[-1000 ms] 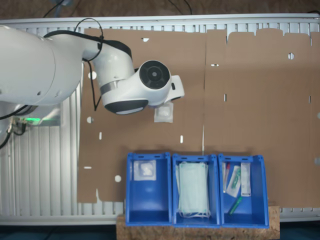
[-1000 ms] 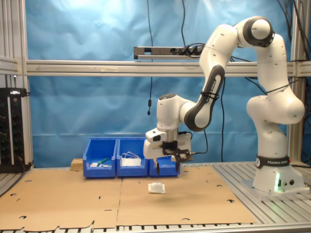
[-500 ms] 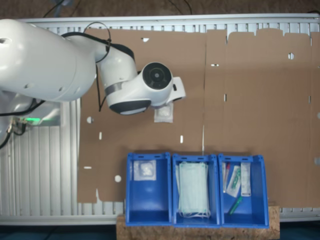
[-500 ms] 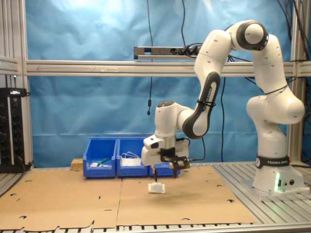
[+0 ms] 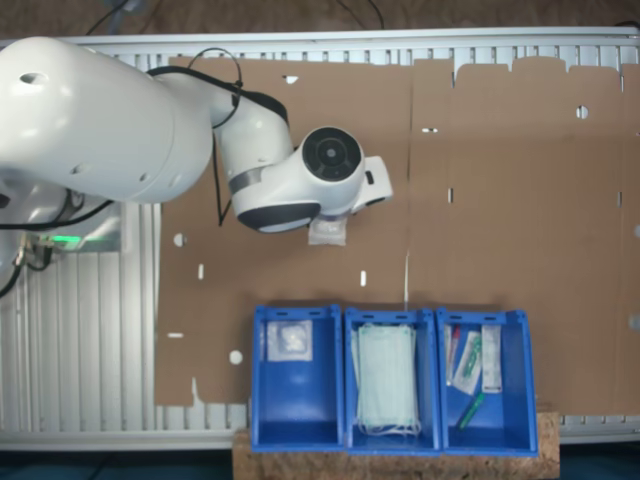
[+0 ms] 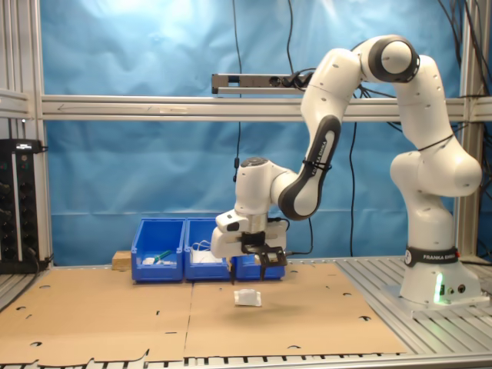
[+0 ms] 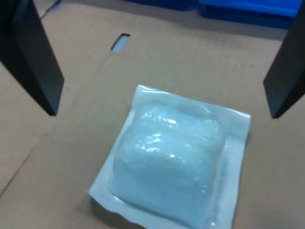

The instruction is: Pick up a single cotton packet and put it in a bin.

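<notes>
So my hand (image 6: 247,270) is hanging just above the cotton packet (image 7: 174,162), fingers (image 7: 33,57) spread wide apart with nothing between them. The packet lies flat on the cardboard-covered surface (image 5: 500,200) right under me, between the two fingertips but not touching either one. In the second exterior view it's the little white thing (image 6: 247,297) directly below my hand, and in the first exterior view just its edge (image 5: 326,234) pokes out from under my wrist.

Past the packet, well apart from my hand, three blue bins sit touching side by side. The bin (image 5: 295,375) nearest my arm's base has a single small white square packet (image 5: 289,342) up against one end, rest of the floor bare. The middle bin (image 5: 390,377) has a pale green mask (image 5: 386,377) that covers most of its floor. The far bin (image 5: 485,380) holds a few slim wrapped packets (image 5: 479,360), white and green, lying loose at angles.
</notes>
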`<state>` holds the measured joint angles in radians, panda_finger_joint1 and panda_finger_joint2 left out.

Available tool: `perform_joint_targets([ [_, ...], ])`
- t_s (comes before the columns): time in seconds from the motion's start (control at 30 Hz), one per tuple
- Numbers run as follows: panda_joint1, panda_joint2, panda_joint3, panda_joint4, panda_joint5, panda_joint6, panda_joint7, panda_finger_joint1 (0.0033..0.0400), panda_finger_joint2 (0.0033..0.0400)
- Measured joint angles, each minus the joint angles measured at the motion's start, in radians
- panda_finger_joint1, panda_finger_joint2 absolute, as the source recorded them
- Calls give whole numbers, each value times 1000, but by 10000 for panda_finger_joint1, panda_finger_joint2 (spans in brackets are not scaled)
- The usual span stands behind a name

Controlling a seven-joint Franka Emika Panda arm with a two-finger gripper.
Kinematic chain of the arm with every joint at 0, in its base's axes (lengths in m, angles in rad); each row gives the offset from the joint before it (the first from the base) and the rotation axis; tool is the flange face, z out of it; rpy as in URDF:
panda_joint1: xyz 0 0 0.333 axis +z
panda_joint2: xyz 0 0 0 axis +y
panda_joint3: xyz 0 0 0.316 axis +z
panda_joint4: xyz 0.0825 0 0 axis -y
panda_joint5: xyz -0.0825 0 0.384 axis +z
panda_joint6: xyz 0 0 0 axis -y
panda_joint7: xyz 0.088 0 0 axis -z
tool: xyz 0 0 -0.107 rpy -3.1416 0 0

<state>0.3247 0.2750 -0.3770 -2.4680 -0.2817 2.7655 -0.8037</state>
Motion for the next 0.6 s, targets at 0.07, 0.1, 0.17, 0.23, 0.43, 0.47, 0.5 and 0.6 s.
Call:
perform_joint_targets([
  [0.07,-1,2,0,8,0,2,0,400,400],
  [0.1,-2,3,0,12,0,3,0,400,400],
  [0.17,-4,6,0,18,0,5,0,400,400],
  [0.23,-6,9,0,22,0,8,0,400,400],
  [0.43,-14,22,-1,24,0,15,0,400,400],
  [0.47,-15,25,-1,24,0,15,0,400,400],
  [0.5,-16,26,-1,23,0,16,0,400,400],
  [0.6,-18,30,-1,20,0,17,0,400,400],
])
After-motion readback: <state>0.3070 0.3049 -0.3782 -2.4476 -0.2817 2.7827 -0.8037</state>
